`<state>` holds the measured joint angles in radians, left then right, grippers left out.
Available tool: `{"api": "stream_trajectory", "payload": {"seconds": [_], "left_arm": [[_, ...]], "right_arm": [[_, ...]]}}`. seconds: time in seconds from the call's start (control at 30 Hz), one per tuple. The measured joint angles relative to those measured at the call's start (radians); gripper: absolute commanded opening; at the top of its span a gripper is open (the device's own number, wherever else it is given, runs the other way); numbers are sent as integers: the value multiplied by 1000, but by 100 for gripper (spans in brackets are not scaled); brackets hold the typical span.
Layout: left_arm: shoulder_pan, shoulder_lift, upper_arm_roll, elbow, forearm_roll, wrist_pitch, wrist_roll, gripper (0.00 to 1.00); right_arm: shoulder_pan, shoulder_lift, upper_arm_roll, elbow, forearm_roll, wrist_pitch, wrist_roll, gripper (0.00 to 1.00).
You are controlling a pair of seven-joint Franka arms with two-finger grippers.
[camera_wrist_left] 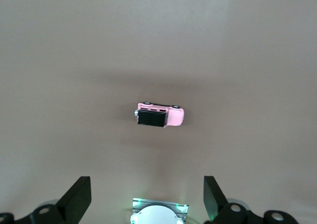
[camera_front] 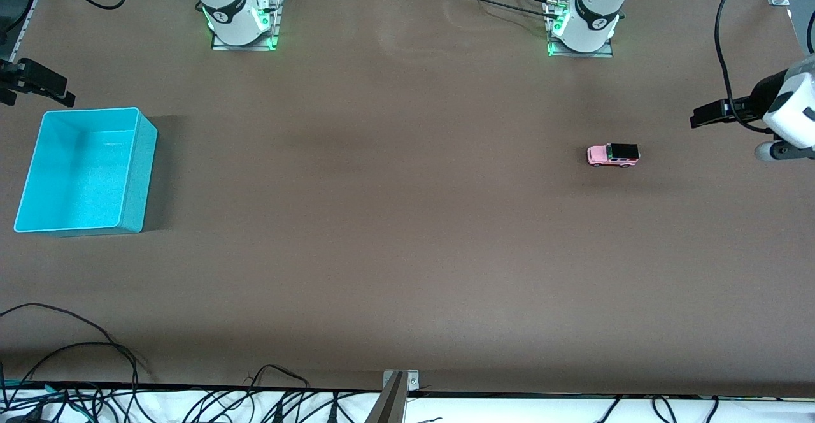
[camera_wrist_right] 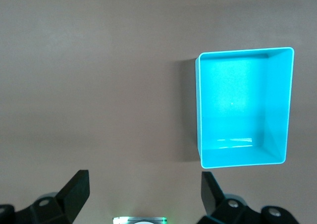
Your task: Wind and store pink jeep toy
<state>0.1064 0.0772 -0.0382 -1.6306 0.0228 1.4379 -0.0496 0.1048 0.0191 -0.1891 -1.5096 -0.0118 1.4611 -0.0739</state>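
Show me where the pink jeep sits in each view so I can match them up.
Front view: the jeep stands on the brown table, toward the left arm's end, with nothing around it.
Left wrist view: the jeep lies mid-picture, black roof showing.
Right wrist view: not in it; only the turquoise bin shows.
Shared landmark: the jeep's black roof links the front and left wrist views; the bin links the front and right wrist views.

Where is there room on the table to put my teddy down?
The big brown stretch between the turquoise bin and the pink jeep toy is bare, and so is the strip nearer the front camera. It is busier at the table's ends: the left claw hangs by the jeep, and the right claw by the bin.
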Motion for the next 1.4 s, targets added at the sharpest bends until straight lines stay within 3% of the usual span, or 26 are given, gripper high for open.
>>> {"api": "stream_trajectory", "payload": {"seconds": [0.3, 0.63, 1.4], "left_arm": [[0, 53, 1, 0, 24, 5, 0, 100], [9, 80, 9, -31, 24, 100, 0, 100], [12, 94, 9, -361, 24, 523, 0, 100]], "right_arm": [[0, 0, 0, 0, 0, 0, 0, 100], [0, 0, 0, 0, 0, 0, 0, 100], [0, 0, 0, 0, 0, 0, 0, 100]]}}
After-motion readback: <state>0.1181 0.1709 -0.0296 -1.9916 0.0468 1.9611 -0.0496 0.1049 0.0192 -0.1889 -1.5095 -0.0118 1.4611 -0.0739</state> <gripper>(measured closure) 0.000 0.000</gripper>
